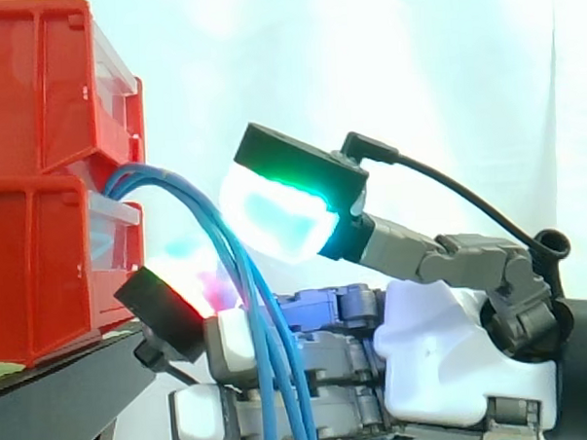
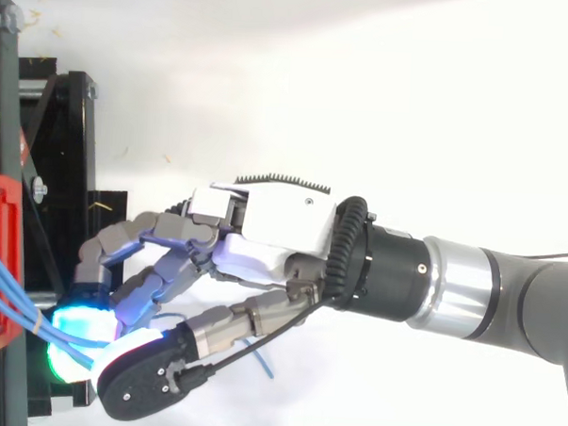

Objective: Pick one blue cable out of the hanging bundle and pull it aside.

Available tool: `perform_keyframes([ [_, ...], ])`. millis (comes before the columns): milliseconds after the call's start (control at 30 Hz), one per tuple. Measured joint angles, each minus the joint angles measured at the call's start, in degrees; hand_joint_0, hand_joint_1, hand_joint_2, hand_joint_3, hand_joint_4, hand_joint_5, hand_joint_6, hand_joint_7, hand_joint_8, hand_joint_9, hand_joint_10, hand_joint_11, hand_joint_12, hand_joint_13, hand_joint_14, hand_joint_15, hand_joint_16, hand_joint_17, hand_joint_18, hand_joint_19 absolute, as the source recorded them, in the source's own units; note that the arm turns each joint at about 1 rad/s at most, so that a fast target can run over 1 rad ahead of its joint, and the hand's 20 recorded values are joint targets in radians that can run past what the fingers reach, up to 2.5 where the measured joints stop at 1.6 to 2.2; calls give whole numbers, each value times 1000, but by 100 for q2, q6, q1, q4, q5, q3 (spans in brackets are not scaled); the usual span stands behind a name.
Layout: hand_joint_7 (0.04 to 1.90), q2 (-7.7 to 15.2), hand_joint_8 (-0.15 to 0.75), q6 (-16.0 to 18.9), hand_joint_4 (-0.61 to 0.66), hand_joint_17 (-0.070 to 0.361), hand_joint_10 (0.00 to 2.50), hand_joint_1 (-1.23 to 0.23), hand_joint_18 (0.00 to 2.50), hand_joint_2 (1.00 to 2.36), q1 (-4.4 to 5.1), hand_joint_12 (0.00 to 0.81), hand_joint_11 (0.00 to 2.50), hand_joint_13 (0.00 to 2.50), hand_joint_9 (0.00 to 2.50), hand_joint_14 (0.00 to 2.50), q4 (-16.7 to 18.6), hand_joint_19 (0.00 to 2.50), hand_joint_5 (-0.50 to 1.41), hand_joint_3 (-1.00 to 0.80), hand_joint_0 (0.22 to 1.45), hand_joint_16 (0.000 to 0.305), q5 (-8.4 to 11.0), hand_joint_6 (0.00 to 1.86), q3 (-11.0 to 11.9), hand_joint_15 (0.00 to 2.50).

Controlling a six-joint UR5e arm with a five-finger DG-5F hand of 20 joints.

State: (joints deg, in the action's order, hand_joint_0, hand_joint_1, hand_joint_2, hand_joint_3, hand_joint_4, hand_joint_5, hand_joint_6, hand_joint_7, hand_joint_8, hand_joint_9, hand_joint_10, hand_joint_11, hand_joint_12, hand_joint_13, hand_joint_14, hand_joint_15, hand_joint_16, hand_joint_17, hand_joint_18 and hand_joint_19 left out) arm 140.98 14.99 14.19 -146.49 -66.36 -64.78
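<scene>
1. A white curtain (image 1: 443, 67) backs the whole scene.
2. Red bins (image 1: 39, 192) are stacked one on another at the left of the side view. They rest on a black stand (image 1: 58, 396).
3. The arm (image 2: 507, 298) comes in from the right edge of the top view and points left toward the bins.
4. The hand (image 1: 446, 359) sits just off the front of the bins. Whether it is clamped on a cable or only close around the bundle cannot be told.
5. The blue cables (image 1: 265, 358) come out at the bins' front where the upper bin meets the lower. They arch outward and hang down together across the hand in the side view. In the top view they run from the bin edge to the hand's far end.
6. One blue strand (image 2: 261, 361) shows beneath the hand in the top view, apart from the rest.
</scene>
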Motion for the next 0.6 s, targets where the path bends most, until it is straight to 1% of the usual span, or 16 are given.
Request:
perform_keyframes([
  [100,1066,-3,336,15,102,87,26,-798,608,1019,-46,380,810,869,933,23,-254,540,-139,-256,576,39,-109,896,131,627],
  [200,1039,-4,332,19,72,87,27,-821,608,1019,-77,380,836,871,909,24,-465,543,-152,-244,592,39,-181,912,210,635],
  [300,1017,-13,326,18,43,87,26,-859,615,1018,-97,381,851,874,888,24,-591,536,-160,-285,626,39,-220,920,237,649],
  [367,1042,-26,325,15,12,86,27,-901,626,1014,-105,377,851,875,883,24,-655,525,-164,-339,668,38,-232,921,242,641],
  [433,1054,-52,321,14,-13,85,27,-915,633,1011,-113,376,849,878,879,24,-734,515,-168,-375,686,38,-239,924,244,639],
  [500,1113,-100,320,14,-40,84,26,-930,651,1008,-122,373,856,883,879,24,-854,503,-170,-415,712,37,-243,922,245,641],
  [533,1198,-119,318,14,-59,84,27,-947,669,1005,-126,372,857,887,882,24,-905,500,-170,-442,735,37,-244,916,245,635],
  [600,1287,-167,316,14,-63,82,26,-965,676,1001,-136,369,855,894,894,22,-1023,487,-172,-492,756,37,-245,913,246,642],
])
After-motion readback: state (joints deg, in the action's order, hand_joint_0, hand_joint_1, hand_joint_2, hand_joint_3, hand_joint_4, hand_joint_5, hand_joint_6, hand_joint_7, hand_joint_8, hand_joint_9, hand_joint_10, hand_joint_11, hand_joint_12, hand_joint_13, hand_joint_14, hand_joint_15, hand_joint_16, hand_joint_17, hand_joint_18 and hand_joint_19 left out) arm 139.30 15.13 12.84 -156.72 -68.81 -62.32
